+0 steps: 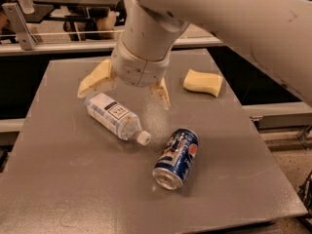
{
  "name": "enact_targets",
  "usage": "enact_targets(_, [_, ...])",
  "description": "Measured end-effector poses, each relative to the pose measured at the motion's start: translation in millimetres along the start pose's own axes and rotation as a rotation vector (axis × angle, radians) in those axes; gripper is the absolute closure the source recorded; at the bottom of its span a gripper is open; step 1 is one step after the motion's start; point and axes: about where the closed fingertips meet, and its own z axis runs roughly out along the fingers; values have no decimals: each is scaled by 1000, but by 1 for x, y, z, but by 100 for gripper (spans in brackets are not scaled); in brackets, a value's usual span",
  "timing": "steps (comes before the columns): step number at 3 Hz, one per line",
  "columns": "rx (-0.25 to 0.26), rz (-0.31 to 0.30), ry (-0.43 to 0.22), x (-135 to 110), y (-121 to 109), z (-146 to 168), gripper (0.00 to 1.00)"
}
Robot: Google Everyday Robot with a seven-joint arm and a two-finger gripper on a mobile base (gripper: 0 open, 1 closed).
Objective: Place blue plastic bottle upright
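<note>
In the camera view, the blue plastic bottle (114, 117) lies on its side on the desk (73, 179), cap pointing toward the soda can (176, 157). The tool (124, 99) hovers just above it, fingers spread apart and empty. Grasping and uprighting are not yet done.

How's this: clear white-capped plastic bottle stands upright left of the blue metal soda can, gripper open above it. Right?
No: camera view shows the clear plastic bottle lying on its side, left of the blue metal soda can, the gripper open above it.
</note>
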Motion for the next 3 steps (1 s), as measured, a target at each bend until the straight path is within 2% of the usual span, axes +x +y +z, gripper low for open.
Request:
enact_targets(1, [-40,-161,-15,-2,2,16,0])
enact_targets(2, [-92,-286,-36,0,0,34,0])
enact_targets(3, [-141,-357,-59,4,-1,52,0])
